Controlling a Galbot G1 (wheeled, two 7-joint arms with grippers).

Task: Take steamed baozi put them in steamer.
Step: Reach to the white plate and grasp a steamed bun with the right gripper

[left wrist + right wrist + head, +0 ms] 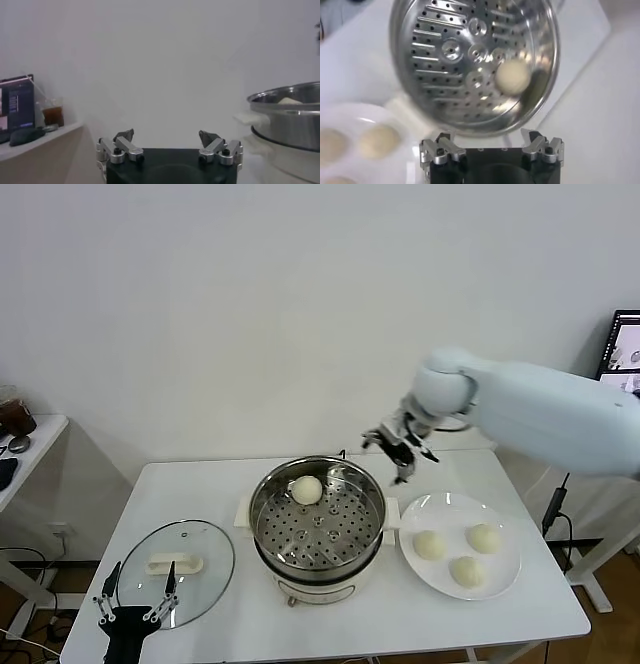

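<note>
Baozi (306, 489) on steamer (318, 529) tray, below empty wide-open right end effector (401, 452).

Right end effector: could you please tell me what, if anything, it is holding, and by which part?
Nothing. The right end effector hangs open and empty above the steamer's right rim.

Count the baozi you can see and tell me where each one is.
4. One baozi lies on the tray inside the steamer, toward its far side. Three are on the plate: one nearest the steamer, one beside it, one in front. None appears hidden.
</note>
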